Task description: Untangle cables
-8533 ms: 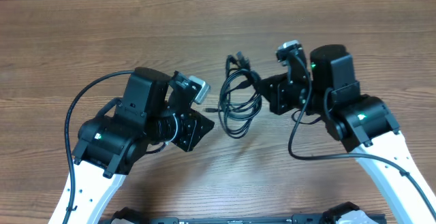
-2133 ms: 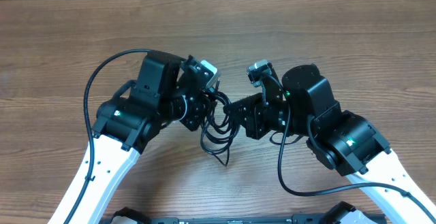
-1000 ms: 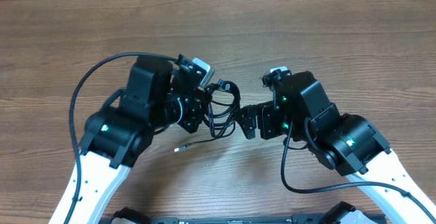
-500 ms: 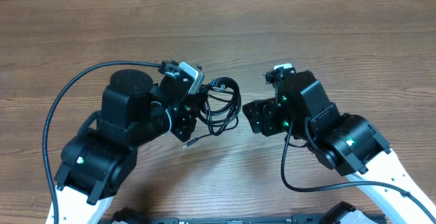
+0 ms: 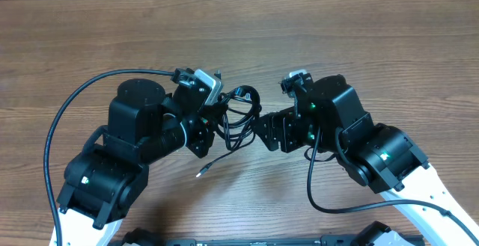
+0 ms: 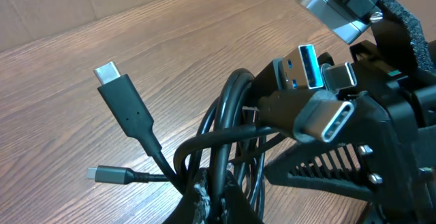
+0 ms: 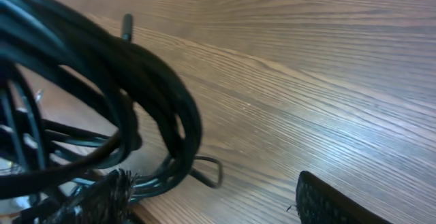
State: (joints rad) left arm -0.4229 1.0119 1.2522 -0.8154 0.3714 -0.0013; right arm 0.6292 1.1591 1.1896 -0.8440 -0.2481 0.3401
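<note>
Black cables (image 5: 241,119), bunched in a loose coil above the wooden table (image 5: 389,44), sit clamped in the left gripper (image 5: 217,123). Just beside the cables, the right gripper (image 5: 263,131) has its jaws wide apart.

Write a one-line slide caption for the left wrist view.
Left gripper shut on the coiled black cables, a USB-C plug and a blue USB-A plug sticking out above the wooden table.

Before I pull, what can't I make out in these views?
Left claw grip on the cables: cut off by the bottom edge in left wrist, hidden under its arm overhead.
How they cross: too small overhead, blurred up close in right wrist.
Right claw: mostly cut off by right wrist's bottom edge.
</note>
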